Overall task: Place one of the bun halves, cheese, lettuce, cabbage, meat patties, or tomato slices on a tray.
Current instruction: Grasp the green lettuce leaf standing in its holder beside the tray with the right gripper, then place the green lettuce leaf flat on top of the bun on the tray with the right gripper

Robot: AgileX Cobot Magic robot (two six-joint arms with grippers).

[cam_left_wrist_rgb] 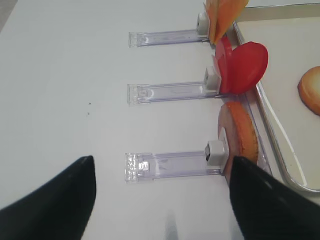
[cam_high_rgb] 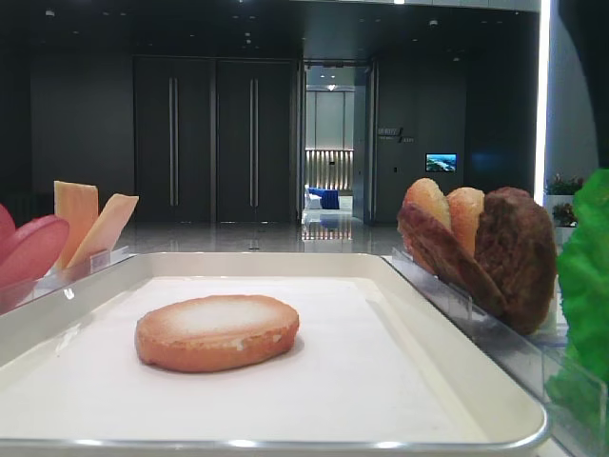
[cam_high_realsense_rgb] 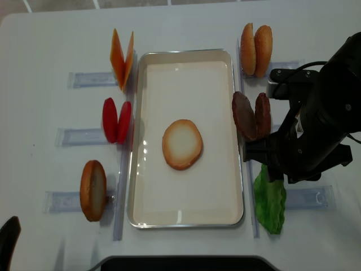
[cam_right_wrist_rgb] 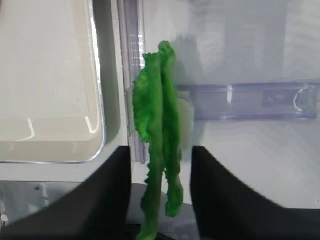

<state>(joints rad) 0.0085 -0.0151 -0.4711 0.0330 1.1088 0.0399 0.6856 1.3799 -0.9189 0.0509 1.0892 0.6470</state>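
The lettuce (cam_right_wrist_rgb: 157,125) is two frilly green leaves standing on edge in a clear rack (cam_right_wrist_rgb: 250,100), just right of the tray's (cam_right_wrist_rgb: 97,125) corner. My right gripper (cam_right_wrist_rgb: 161,150) straddles it, one black finger on each side, with a narrow gap showing on both sides, and it is closing. From above, the right arm (cam_high_realsense_rgb: 310,130) covers the top of the lettuce (cam_high_realsense_rgb: 269,200). One bun half (cam_high_realsense_rgb: 182,144) lies pale face up in the middle of the tray (cam_high_realsense_rgb: 186,217). My left gripper (cam_left_wrist_rgb: 161,165) hangs wide open over the table, beside a rack holding another bun half (cam_left_wrist_rgb: 240,140).
Left of the tray stand cheese (cam_high_realsense_rgb: 121,59), tomato slices (cam_high_realsense_rgb: 117,120) and a bun half (cam_high_realsense_rgb: 93,190) in clear racks. On the right are two bun halves (cam_high_realsense_rgb: 255,49) and two meat patties (cam_high_realsense_rgb: 252,116). White liner shows all round the bun on the tray.
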